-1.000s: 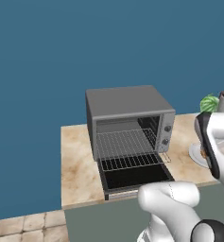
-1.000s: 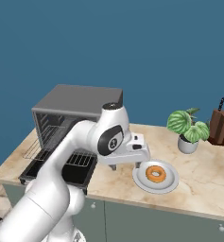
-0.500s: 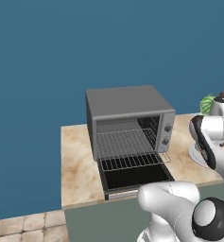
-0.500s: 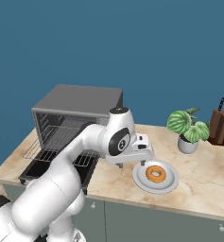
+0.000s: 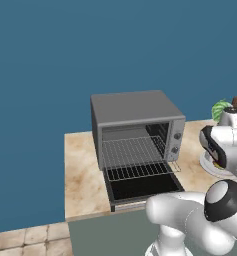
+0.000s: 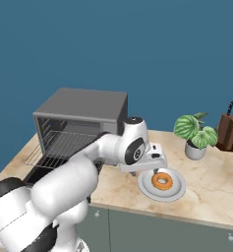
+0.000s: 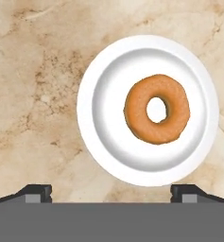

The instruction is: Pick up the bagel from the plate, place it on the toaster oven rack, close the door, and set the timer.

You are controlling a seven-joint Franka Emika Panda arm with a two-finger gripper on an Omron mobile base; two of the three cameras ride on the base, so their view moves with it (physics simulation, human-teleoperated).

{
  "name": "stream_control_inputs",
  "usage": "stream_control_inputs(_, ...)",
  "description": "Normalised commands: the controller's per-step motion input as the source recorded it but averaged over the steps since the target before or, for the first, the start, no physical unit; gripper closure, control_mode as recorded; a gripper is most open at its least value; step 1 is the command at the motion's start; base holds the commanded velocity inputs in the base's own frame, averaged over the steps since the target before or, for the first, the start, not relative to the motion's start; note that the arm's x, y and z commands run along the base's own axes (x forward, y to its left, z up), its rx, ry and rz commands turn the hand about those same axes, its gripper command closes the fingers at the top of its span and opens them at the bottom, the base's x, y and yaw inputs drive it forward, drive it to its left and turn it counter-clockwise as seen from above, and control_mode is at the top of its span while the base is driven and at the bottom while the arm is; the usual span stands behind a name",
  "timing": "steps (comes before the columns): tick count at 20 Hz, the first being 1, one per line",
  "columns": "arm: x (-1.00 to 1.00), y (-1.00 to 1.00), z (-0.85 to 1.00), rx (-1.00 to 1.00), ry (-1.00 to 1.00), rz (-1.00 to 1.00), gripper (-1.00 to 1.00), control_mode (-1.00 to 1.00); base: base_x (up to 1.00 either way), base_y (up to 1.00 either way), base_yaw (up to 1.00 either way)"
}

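Since the earlier frame, arm has swung further right, so gripper (image 6: pixel 156 166) now hangs above the plate's left edge rather than short of it; bagel, plate and oven haven't shifted.

Small round orange-brown bagel w/ centre hole (image 7: pixel 157 108) (image 6: pixel 162 181) lies flat on the round shallow white plate w/ raised rim (image 7: pixel 102 123) (image 6: pixel 174 192), a bit off-centre toward 3 o'clock in hand view. Plate sits on beige marbled stone counter (image 7: pixel 33 94) (image 6: pixel 211 187) (image 5: pixel 80 170).

Gripper: jaws spread wide, nothing between them, no contact w/ bagel; finger tips (image 7: pixel 38 191) show at 6 o'clock of hand view, plate roughly between them.

At abt 9 o'clock from plate in right base view: grey boxy metal toaster oven (image 6: pixel 83 106) (image 5: pixel 132 107), well apart. Its dark-glass door (image 5: pixel 142 187) is dropped fully open; silver wire rack (image 5: pixel 135 152) (image 6: pixel 54 147) pulled partway out over it.

At 2 o'clock from plate: green leafy plant in white pot (image 6: pixel 192 133), then brown knife block (image 6: pixel 228 133) further right.
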Motion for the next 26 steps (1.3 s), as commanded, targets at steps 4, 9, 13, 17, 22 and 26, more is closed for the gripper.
stream_control_inputs(4, 0.23, -0.1, -0.22, 0.0, 0.0, 0.0, -1.0, -1.0, 0.0, 0.0, 0.0)
stream_control_inputs(9, 0.12, -0.06, -0.2, 0.0, 0.0, 0.0, -1.0, -1.0, 0.0, 0.0, 0.0)
stream_control_inputs(13, 0.0, 0.0, -0.2, -0.03, 0.0, 0.0, -1.0, -1.0, 0.0, 0.0, 0.0)
stream_control_inputs(17, 0.08, 0.0, -0.18, -0.06, -0.01, -0.01, -1.0, -1.0, 0.0, 0.0, 0.0)
stream_control_inputs(22, 0.15, 0.0, -0.1, -0.06, -0.03, -0.01, -1.0, -1.0, 0.0, 0.0, 0.0)
stream_control_inputs(26, 0.2, -0.01, -0.03, -0.03, -0.05, 0.0, -1.0, -1.0, 0.0, 0.0, 0.0)
